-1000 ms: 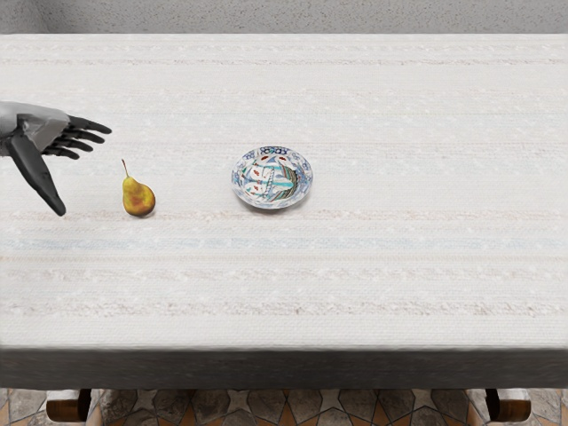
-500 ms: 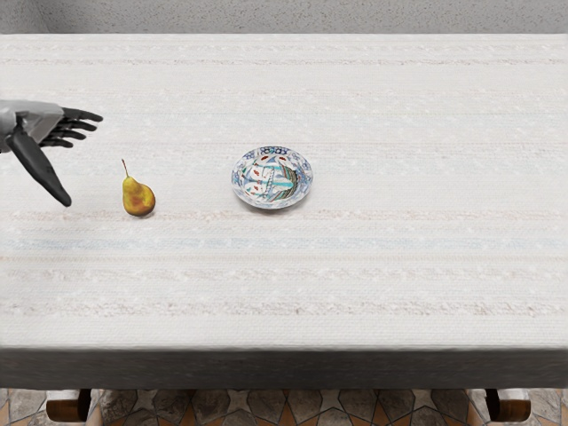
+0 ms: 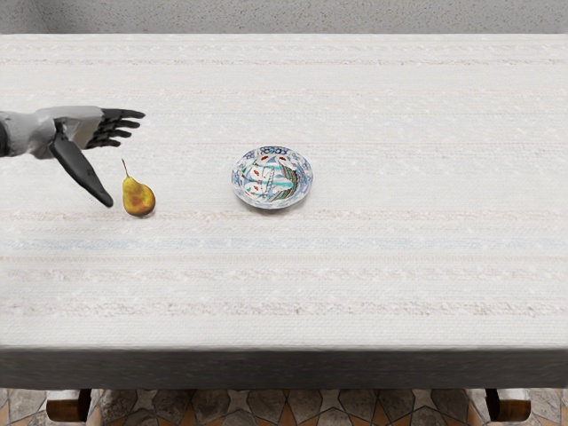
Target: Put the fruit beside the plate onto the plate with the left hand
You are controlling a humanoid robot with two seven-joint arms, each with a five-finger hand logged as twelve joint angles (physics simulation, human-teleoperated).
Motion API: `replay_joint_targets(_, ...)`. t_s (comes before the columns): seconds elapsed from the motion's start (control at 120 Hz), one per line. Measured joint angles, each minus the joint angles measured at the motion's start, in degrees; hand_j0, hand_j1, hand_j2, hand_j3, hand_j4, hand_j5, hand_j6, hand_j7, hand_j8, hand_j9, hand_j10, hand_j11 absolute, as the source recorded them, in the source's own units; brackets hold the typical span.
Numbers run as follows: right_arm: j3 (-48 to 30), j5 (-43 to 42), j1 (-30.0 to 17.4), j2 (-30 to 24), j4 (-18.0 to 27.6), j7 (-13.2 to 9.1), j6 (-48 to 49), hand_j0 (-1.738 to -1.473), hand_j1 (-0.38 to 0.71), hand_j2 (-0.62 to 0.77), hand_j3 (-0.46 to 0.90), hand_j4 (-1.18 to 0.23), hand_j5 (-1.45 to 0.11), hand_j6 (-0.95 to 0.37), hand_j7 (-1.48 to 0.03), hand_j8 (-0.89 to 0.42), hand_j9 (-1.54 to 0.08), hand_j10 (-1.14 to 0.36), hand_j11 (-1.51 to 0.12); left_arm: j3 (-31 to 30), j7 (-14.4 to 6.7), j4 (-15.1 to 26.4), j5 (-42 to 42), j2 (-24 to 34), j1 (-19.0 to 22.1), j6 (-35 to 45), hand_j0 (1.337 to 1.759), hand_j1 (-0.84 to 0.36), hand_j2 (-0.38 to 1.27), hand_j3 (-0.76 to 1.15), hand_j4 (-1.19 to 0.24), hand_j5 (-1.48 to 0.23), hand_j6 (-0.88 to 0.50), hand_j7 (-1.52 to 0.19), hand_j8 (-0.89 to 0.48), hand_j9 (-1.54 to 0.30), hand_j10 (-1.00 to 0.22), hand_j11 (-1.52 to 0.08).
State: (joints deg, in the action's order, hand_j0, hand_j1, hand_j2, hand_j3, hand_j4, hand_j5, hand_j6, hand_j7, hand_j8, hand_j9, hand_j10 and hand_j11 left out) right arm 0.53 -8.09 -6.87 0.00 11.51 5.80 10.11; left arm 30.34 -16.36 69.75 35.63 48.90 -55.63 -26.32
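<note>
The pear [image 3: 137,197] stands upright on the surface [image 3: 399,266], at 9 o'clock from the plate [image 3: 272,177] and clearly apart from it. The left hand [image 3: 87,133] hovers near, at about 10 o'clock from the pear. It is open and holds nothing, with the thumb pointing down toward the fruit. For a good grasp it should probably go lower and close around the wide body, not the thin neck, so that the pear does not tip.
</note>
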Motion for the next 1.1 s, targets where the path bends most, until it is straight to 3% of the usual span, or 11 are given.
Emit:
replay_joint_targets(0.2, 0.0, 0.0, -0.07, 0.0, 0.0, 0.0, 0.0, -1.658, -0.34, 0.0, 0.0, -0.01, -0.01, -0.01, -0.01, -0.01, -0.01, -0.01, -0.01, -0.11, 0.16, -4.68, 0.09, -2.05, 0.17, 0.1, 1.658, 0.33, 0.0, 0.0, -0.02, -0.02, -0.02, -0.02, -0.02, -0.02, -0.02, -0.02)
replay_joint_targets(0.733, 0.0, 0.0, -0.59, 0.0, 0.0, 0.0, 0.0, -1.658, -0.34, 0.0, 0.0, -0.01, -0.01, -0.01, -0.01, -0.01, -0.01, -0.01, -0.01, -3.16, 0.6, -7.85, 1.11, -6.01, 2.57, 3.66, 1.658, 0.33, 0.0, 0.0, -0.02, -0.02, -0.02, -0.02, -0.02, -0.02, -0.02, -0.02)
replay_joint_targets(0.9, 0.0, 0.0, -0.78, 0.0, -0.01, 0.0, 0.0, -1.658, -0.34, 0.0, 0.0, -0.01, -0.01, -0.01, -0.01, -0.01, -0.01, -0.01, -0.01, -6.62, 4.33, -8.48, 3.13, -6.09, 2.46, 7.6, 1.658, 0.33, 0.0, 0.0, -0.02, -0.02, -0.02, -0.02, -0.02, -0.02, -0.02, -0.02)
replay_joint_targets(1.1, 0.0, 0.0, -0.93, 0.0, 0.0, 0.0, 0.0, -1.658, -0.34, 0.0, 0.0, -0.01, -0.01, -0.01, -0.01, -0.01, -0.01, -0.01, -0.01, -7.97, 5.59, -8.64, 3.6, -8.36, 2.55, 9.09, 1.658, 0.33, 0.0, 0.0, -0.02, -0.02, -0.02, -0.02, -0.02, -0.02, -0.02, -0.02)
